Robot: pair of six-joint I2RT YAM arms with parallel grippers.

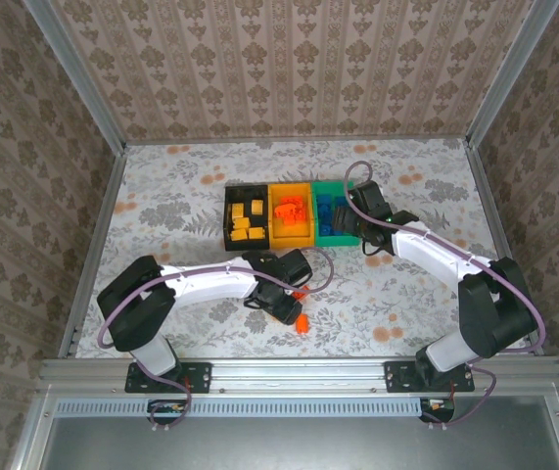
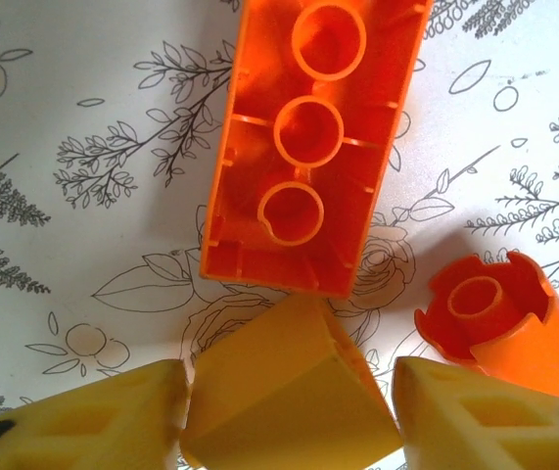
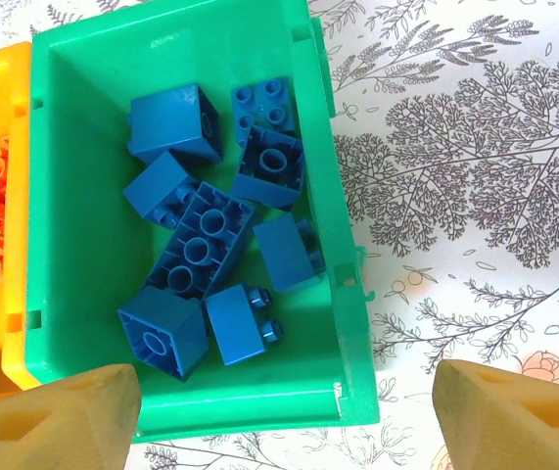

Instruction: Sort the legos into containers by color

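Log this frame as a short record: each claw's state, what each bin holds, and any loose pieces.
left claw: closing on yellow brick
right claw: open, empty, above green bin
black bin: yellow bricks
yellow-orange bin: red-orange bricks
green bin: blue bricks
loose on table: long red-orange brick, upside down; round red-orange piece

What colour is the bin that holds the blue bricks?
The bin is green; the right wrist view shows it best.
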